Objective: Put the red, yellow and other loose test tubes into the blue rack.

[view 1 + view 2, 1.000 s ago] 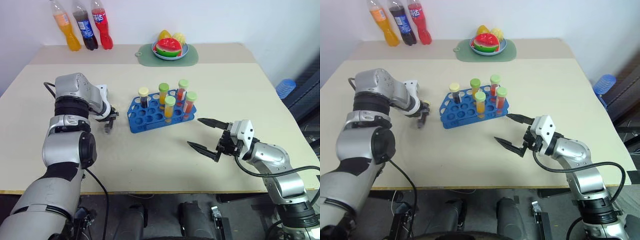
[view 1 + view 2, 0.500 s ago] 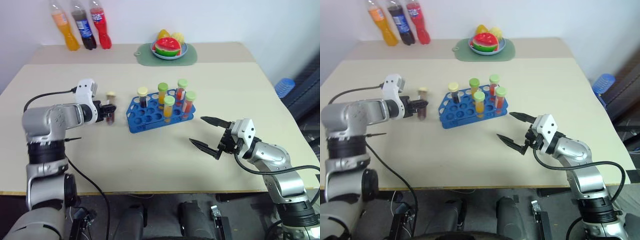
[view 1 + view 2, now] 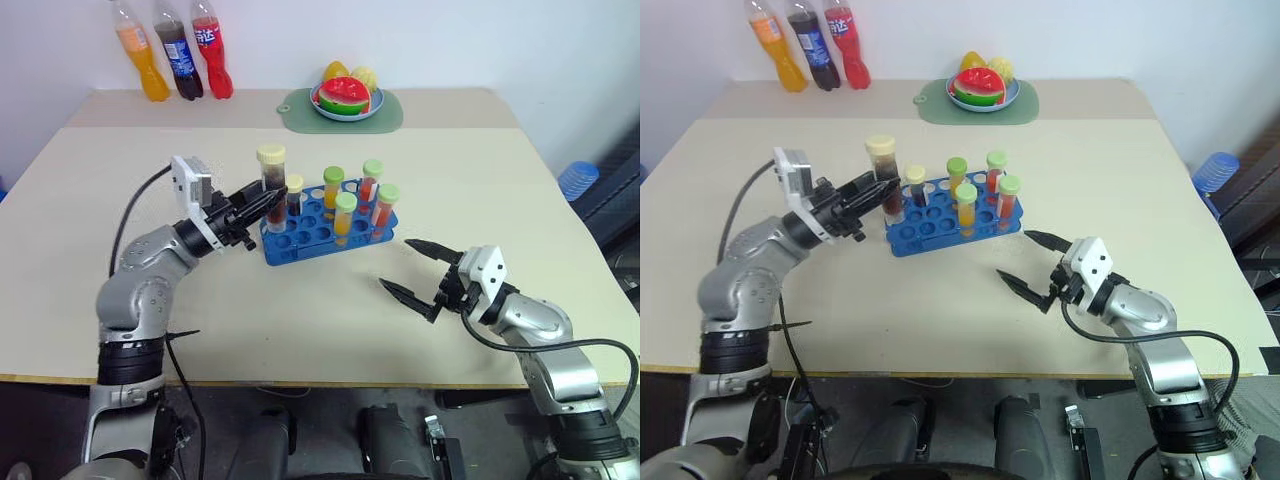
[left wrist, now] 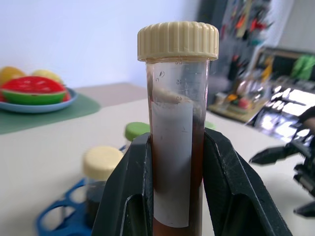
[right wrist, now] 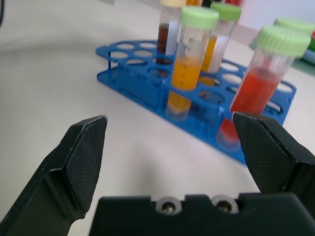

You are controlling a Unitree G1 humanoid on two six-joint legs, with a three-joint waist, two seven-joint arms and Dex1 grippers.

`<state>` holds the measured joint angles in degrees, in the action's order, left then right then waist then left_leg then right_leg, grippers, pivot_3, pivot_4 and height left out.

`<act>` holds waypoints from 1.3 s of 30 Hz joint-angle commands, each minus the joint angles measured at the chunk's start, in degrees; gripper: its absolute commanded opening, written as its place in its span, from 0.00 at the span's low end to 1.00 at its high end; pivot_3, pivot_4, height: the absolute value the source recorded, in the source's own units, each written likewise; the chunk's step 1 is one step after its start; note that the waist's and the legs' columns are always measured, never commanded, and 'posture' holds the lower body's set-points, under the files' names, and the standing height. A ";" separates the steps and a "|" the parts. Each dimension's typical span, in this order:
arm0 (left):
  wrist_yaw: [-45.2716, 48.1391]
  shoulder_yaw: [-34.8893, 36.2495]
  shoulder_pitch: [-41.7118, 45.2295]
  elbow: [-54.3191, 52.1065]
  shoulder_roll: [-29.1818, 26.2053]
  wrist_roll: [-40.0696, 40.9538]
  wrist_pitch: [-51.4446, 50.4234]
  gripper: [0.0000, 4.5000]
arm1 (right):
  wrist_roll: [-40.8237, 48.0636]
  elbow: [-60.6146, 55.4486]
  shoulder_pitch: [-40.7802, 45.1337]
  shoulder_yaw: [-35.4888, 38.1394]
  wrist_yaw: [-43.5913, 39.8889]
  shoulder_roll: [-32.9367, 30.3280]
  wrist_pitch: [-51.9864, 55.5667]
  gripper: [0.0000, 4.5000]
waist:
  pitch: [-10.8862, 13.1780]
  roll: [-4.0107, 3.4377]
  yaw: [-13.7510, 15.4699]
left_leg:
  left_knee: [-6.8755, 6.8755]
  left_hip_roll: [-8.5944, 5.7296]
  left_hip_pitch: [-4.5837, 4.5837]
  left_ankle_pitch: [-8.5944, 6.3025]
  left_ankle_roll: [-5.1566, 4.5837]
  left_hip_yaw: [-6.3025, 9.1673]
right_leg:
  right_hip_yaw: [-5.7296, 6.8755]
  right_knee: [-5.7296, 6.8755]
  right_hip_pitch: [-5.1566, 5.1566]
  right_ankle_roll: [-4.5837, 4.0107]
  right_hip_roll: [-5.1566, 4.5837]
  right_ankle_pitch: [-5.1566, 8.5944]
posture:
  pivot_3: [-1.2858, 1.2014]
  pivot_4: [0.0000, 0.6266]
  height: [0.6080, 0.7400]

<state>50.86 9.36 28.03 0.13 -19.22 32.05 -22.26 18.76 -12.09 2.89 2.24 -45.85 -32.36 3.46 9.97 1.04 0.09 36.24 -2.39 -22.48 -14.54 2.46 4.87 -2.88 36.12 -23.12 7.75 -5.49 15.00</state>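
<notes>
Brown tube point(image 4: 177, 147) upright between left fingers point(image 4: 130, 196); white label facing wrist

1. The rack point(image 3: 328, 222) sits mid-table point(image 3: 300, 320), five capped tubes point(image 3: 343, 215) standing in its holes.
2. Just left of the rack, the left gripper point(image 3: 262, 203) holds one more tube point(image 3: 272, 178) upright, up off the table by the rack's left end.
3. Right of the rack and nearer the front edge, the right gripper point(image 3: 412, 268) hovers apart from it.
4. Behind the rack, a fruit plate point(image 3: 345, 97) on a mat point(image 3: 385, 115).
5. Three bottles point(image 3: 182, 62) stand behind the rack to the left.
</notes>
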 commanded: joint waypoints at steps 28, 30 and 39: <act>12.23 -7.97 10.87 40.02 2.91 -16.13 33.48 0.19 | -2.72 -11.93 -10.27 3.31 8.68 1.17 -0.08 1.00 | -0.05 0.00 -0.80 | 0.06 0.04 0.10 -0.04 -0.09 0.06 | 0.01 0.05 0.14 0.02 0.11 0.00 | 0.52 0.24 1.00; 11.82 -7.75 10.90 40.09 3.08 -15.89 33.77 0.19 | -2.08 -11.92 -11.24 4.48 7.92 0.47 -0.22 1.00 | -0.06 -0.01 -0.79 | 0.06 0.03 0.12 -0.04 -0.10 0.07 | 0.01 0.05 0.17 0.02 0.11 0.01 | 0.52 0.24 1.00; 11.94 -7.03 10.21 35.73 4.04 -12.38 28.28 0.29 | 0.51 -11.91 -10.87 5.70 4.30 -0.72 -1.46 1.00 | -0.06 -0.01 -0.79 | 0.10 0.04 0.19 -0.05 -0.12 0.11 | 0.02 0.05 0.29 0.02 0.13 0.01 | 0.52 0.24 1.00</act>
<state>62.80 1.99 38.88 37.74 -15.44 18.76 8.48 18.02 -21.39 -8.64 7.23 -40.82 -32.64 3.31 9.92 1.04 -0.70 36.35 -2.35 -22.29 -14.59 2.33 4.98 -2.86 36.17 -22.82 7.77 -5.36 15.01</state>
